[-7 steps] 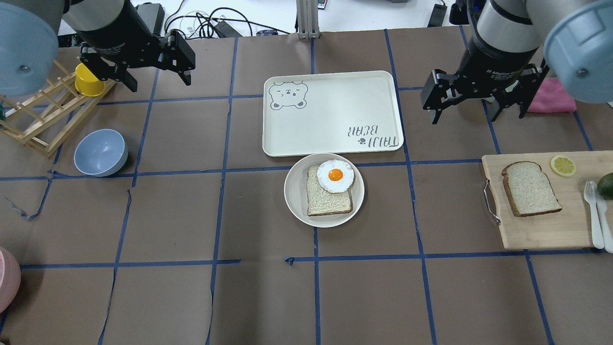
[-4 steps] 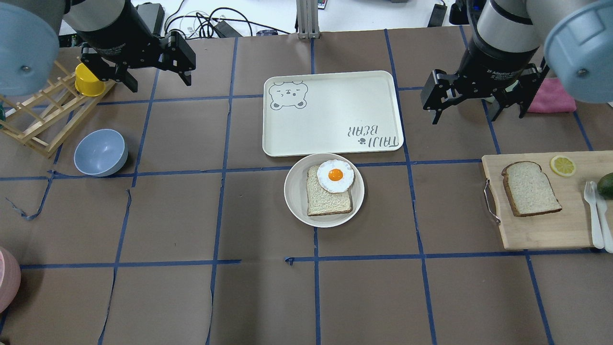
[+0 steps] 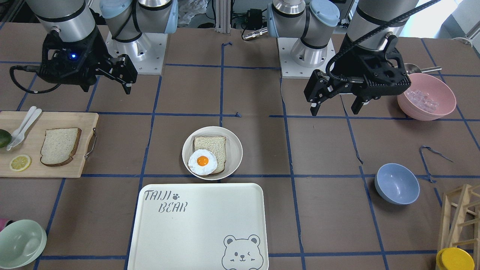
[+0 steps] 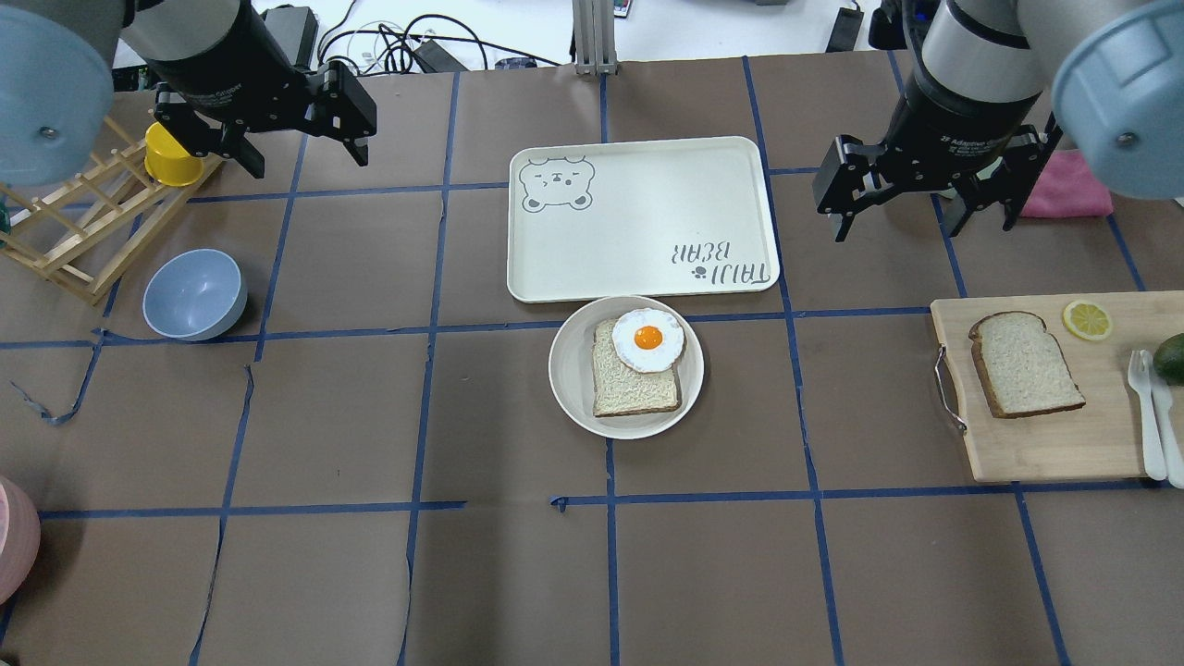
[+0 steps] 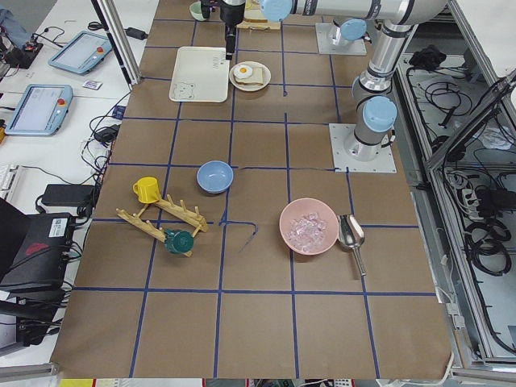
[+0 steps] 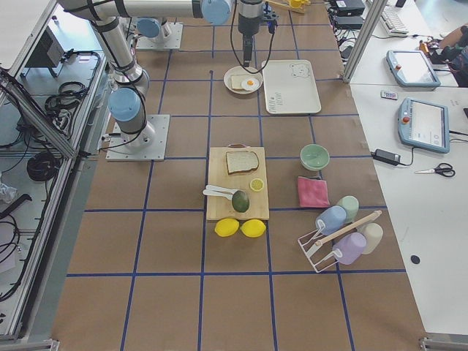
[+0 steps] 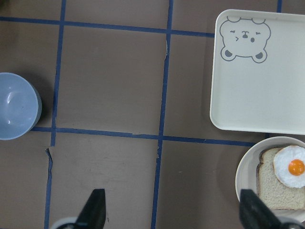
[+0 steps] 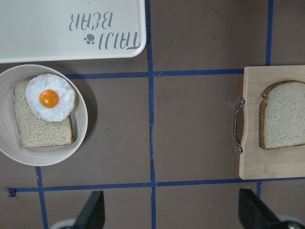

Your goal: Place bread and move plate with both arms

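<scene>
The bread [image 4: 1025, 376], pale with a dark brown crust and a domed edge, lies on a wooden cutting board [image 4: 1045, 449] at the right; it also shows in the front view [image 3: 60, 146] and the right wrist view [image 8: 284, 116]. The round cream plate [image 4: 566, 393] sits mid-table and holds a tanner slice [image 4: 629, 393] topped with a fried egg [image 4: 648, 339]. My left gripper [image 4: 307, 159] is open and empty, high over the far left. My right gripper [image 4: 911, 227] is open and empty, above the table beyond the board.
A cream bear-printed tray [image 4: 638, 222] lies just beyond the plate. A blue bowl [image 4: 194, 294] and a wooden rack [image 4: 83, 231] with a yellow cup [image 4: 171, 157] stand at the left. A lemon slice [image 4: 1087, 319], cutlery [image 4: 1152, 416] and a pink cloth [image 4: 1073, 185] are at the right.
</scene>
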Robot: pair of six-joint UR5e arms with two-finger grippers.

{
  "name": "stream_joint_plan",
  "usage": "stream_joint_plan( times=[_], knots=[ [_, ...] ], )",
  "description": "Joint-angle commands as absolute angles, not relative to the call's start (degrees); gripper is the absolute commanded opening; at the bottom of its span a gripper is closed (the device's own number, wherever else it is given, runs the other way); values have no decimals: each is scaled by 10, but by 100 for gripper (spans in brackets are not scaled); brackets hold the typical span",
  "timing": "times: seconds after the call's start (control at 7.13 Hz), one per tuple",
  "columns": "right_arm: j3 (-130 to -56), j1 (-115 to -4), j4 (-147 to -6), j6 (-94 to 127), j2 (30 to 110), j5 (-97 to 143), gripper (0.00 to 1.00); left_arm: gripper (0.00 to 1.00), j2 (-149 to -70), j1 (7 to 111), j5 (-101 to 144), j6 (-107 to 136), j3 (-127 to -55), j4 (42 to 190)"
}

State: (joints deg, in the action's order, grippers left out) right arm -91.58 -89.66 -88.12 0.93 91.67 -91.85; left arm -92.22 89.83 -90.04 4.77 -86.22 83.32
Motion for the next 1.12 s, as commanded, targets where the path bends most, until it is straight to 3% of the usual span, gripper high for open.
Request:
stream_joint_plan(
  times=[0.0, 0.7, 0.98],
  knots=[
    [-916, -897, -884, 9, 917, -919, 100, 100, -922, 898, -900, 47, -862, 833],
    [-916, -892, -889, 2, 914, -922, 100, 100, -923, 898, -899, 47, -865, 833],
    [-917, -840, -886, -2, 910, -938, 100, 100, -918, 899, -899, 47, -876, 832]
  ],
)
